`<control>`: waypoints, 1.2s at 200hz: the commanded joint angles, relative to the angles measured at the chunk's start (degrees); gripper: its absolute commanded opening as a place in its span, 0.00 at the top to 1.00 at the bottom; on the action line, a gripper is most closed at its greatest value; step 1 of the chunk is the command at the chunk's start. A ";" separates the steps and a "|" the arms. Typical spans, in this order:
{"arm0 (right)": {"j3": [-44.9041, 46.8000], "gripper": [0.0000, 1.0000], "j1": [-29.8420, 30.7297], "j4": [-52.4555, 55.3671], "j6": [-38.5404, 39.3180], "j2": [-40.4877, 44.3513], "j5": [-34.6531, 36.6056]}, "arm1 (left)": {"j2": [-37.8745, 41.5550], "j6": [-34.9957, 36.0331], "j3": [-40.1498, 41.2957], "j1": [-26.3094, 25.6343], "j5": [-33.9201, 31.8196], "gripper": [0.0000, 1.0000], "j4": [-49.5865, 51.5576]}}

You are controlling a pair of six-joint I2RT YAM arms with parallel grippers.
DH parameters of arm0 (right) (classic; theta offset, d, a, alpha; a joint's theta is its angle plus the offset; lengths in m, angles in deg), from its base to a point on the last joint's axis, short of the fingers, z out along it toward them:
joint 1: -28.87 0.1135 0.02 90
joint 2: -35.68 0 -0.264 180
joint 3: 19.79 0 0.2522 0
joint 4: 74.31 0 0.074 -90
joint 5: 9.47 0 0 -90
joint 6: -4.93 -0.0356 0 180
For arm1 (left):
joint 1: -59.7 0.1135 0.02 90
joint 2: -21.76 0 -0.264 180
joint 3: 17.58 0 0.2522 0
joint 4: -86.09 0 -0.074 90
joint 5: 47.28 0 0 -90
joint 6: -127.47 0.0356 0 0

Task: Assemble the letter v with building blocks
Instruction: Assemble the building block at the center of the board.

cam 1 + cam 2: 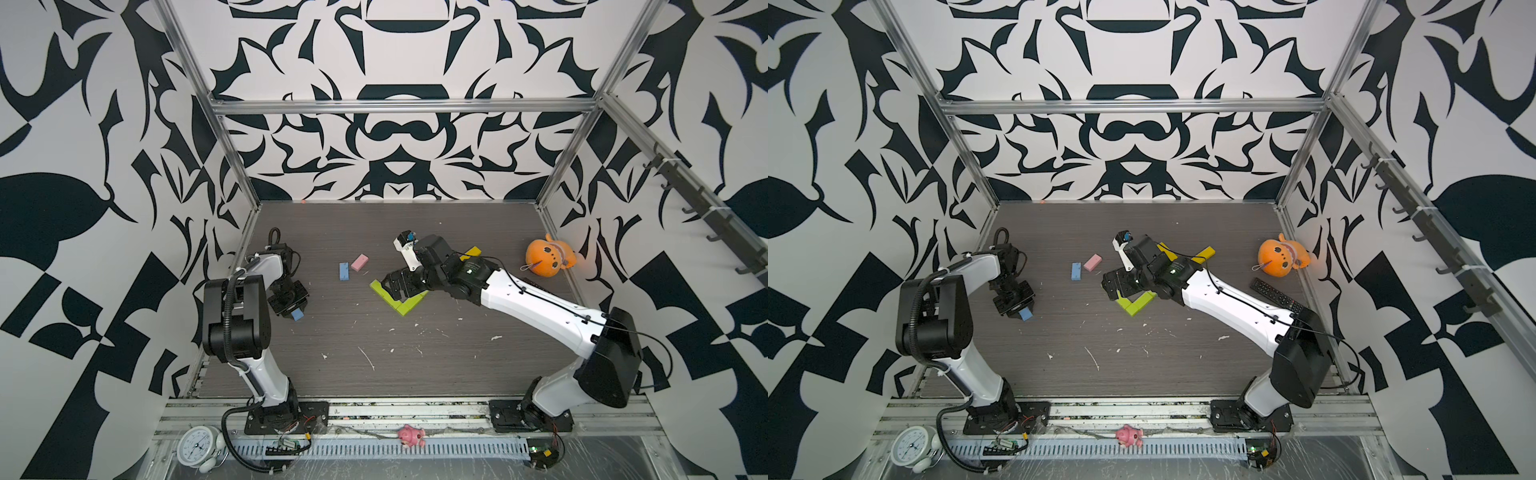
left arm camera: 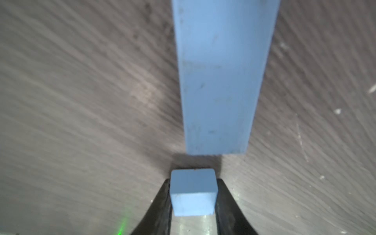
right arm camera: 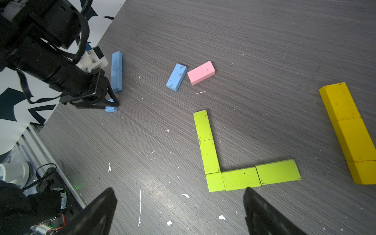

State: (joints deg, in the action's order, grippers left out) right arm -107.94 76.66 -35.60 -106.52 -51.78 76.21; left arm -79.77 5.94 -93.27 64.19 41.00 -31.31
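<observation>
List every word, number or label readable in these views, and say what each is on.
No text reads clearly.
Clock dial: numerals too small.
Remote control keys: markings too small.
Right arm wrist label: blurred.
Circuit board sticker: blurred.
Building blocks: no print.

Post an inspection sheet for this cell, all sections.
Surface: dark grey wood-grain tabletop, white flecks.
Job's things: five lime green rectangular blocks joined in a V-like corner; row of yellow blocks apart; light blue block beside pink block; light blue block row by left hand.
Clutter: orange plush fish, black remote control.
Hands: left hand closed on small light blue block; right hand open, empty, above lime corner.
Cables: black cable along right arm; black corrugated conduit on left arm.
Surroundings: black-and-white patterned walls, aluminium frame, white alarm clock, pink plush toy.
</observation>
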 commanded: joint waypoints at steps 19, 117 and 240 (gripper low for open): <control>-0.67 0.01 -0.08 -1.49 -0.40 0.54 -0.07 | 0.29 -1.12 0.66 0.18 1.79 0.56 0.51; -1.33 0.01 -0.18 -1.60 -0.74 -0.43 -0.50 | 4.61 -1.15 5.51 0.13 3.59 0.50 -1.02; -1.37 0.01 -0.22 -1.88 -0.71 -0.80 -0.52 | 1.20 -1.56 1.29 0.12 3.42 0.68 -2.89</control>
State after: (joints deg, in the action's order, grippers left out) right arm -107.96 76.66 -35.82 -107.03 -52.78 75.99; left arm -77.48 4.46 -90.91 64.19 44.46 -35.20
